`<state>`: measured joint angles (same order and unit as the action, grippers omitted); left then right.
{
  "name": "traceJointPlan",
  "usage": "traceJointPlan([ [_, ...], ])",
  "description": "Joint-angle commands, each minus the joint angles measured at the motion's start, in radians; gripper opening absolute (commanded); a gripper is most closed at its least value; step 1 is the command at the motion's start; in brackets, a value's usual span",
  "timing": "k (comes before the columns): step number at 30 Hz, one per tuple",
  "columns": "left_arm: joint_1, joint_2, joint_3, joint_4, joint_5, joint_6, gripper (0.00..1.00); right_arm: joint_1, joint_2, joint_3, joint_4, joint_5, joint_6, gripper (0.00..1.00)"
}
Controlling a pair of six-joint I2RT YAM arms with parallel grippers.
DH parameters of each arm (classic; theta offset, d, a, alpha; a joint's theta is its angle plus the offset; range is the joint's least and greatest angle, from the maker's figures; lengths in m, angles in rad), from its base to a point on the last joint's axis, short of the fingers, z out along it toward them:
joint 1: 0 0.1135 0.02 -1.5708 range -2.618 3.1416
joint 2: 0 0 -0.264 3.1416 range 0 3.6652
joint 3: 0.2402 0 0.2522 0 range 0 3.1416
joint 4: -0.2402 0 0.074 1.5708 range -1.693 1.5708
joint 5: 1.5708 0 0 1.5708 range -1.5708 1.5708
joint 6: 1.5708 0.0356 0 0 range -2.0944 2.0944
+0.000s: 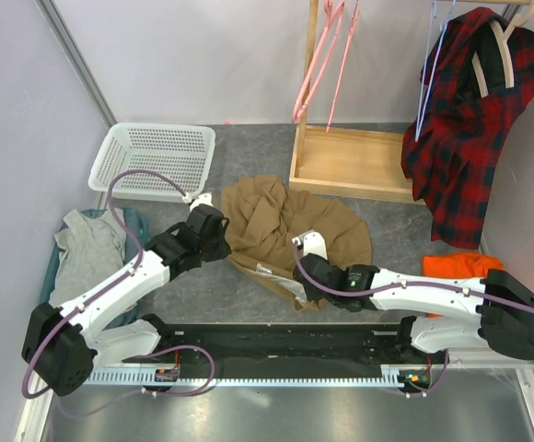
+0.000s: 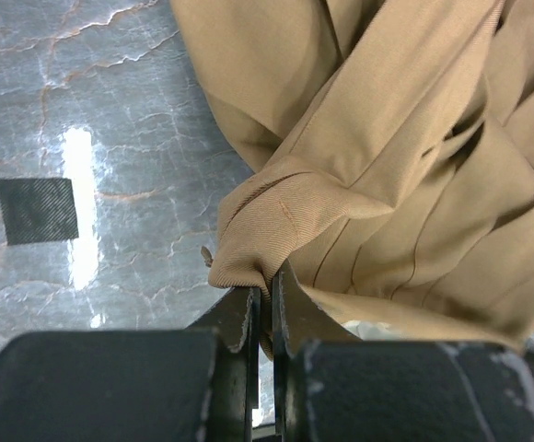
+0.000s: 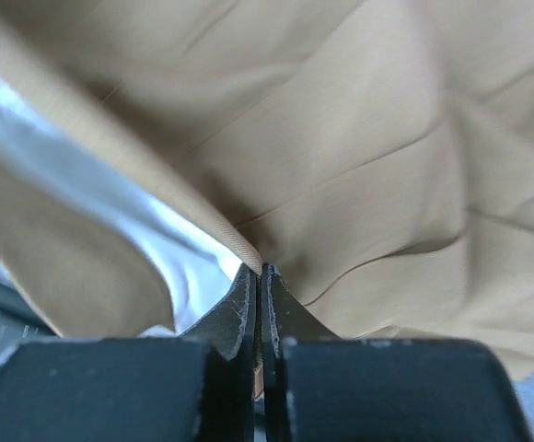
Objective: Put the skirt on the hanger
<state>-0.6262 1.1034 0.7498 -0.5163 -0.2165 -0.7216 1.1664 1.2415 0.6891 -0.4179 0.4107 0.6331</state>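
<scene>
The skirt (image 1: 281,228) lies crumpled in a loose heap in the middle of the grey table (image 1: 203,287), just in front of the wooden tray (image 1: 354,164) at the foot of the clothes rack. The left gripper (image 1: 223,239) meets the skirt's left edge. In the wrist view its fingers are pressed together on a bunched fold of the tan cloth (image 2: 387,166), with the left gripper's tips (image 2: 265,281) pinching that fold well above the marbled tabletop (image 2: 110,110).

The right gripper (image 1: 302,276) sits at the skirt's near right edge. Its own camera shows the fingers closed on a thin hem (a paler lining shows beneath the lifted edge), with the tips (image 3: 260,276) buried in the cloth (image 3: 359,138).

The pink hanger (image 1: 314,69) hangs on the rack at the back, well apart from the skirt and from both arms. A plaid shirt (image 1: 474,110) hangs to the right of it. A white basket (image 1: 156,161) stands at the back left, a grey garment (image 1: 87,244) lies by the left arm, and an orange cloth (image 1: 460,267) lies by the right arm.
</scene>
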Motion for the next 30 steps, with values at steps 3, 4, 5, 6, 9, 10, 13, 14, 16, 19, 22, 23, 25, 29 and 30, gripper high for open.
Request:
traceJointPlan([
  [3,0.003,-0.155,0.129,-0.128,-0.158,0.002,0.02,-0.103,-0.023,0.087,-0.044,0.212,-0.065,0.0],
  [4,0.003,-0.18,0.149,-0.163,-0.179,0.013,0.02,-0.111,-0.037,0.108,-0.032,0.226,-0.088,0.0],
  [5,0.003,-0.194,0.169,-0.184,-0.188,0.019,0.02,-0.119,-0.043,0.153,-0.022,0.24,-0.142,0.0],
  [6,0.003,-0.203,0.21,-0.201,-0.196,0.025,0.02,-0.128,-0.051,0.176,-0.012,0.238,-0.171,0.0],
  [9,0.003,-0.234,0.307,-0.27,-0.218,0.05,0.02,-0.132,-0.066,0.279,0.027,0.229,-0.277,0.0],
  [10,0.003,-0.24,0.331,-0.289,-0.227,0.059,0.02,-0.132,-0.07,0.306,0.036,0.221,-0.303,0.0],
  [13,0.003,-0.258,0.422,-0.338,-0.228,0.079,0.02,-0.132,-0.08,0.391,0.05,0.182,-0.374,0.0],
  [14,0.003,-0.261,0.44,-0.353,-0.227,0.082,0.02,-0.132,-0.085,0.409,0.053,0.168,-0.383,0.0],
  [16,0.003,-0.261,0.471,-0.363,-0.212,0.083,0.02,-0.134,-0.085,0.414,0.056,0.113,-0.403,0.0],
  [19,0.003,-0.255,0.416,-0.34,-0.172,0.048,0.02,-0.136,-0.074,0.36,0.067,0.036,-0.403,0.0],
  [22,0.003,-0.254,0.268,-0.253,-0.107,-0.011,0.02,-0.137,-0.053,0.241,0.093,-0.013,-0.38,0.0],
  [23,0.003,-0.254,0.219,-0.223,-0.09,-0.028,0.02,-0.136,-0.048,0.165,0.108,-0.016,-0.356,0.0],
  [25,0.002,-0.24,0.087,-0.135,-0.043,-0.074,0.02,-0.151,-0.034,0.087,0.157,-0.044,-0.323,0.0],
  [29,-0.004,-0.168,-0.099,-0.013,0.002,-0.137,0.02,-0.168,0.004,-0.068,0.231,-0.05,-0.247,0.0],
  [30,-0.006,-0.151,-0.119,0.008,0.018,-0.142,0.02,-0.169,0.028,-0.077,0.237,-0.046,-0.234,0.0],
])
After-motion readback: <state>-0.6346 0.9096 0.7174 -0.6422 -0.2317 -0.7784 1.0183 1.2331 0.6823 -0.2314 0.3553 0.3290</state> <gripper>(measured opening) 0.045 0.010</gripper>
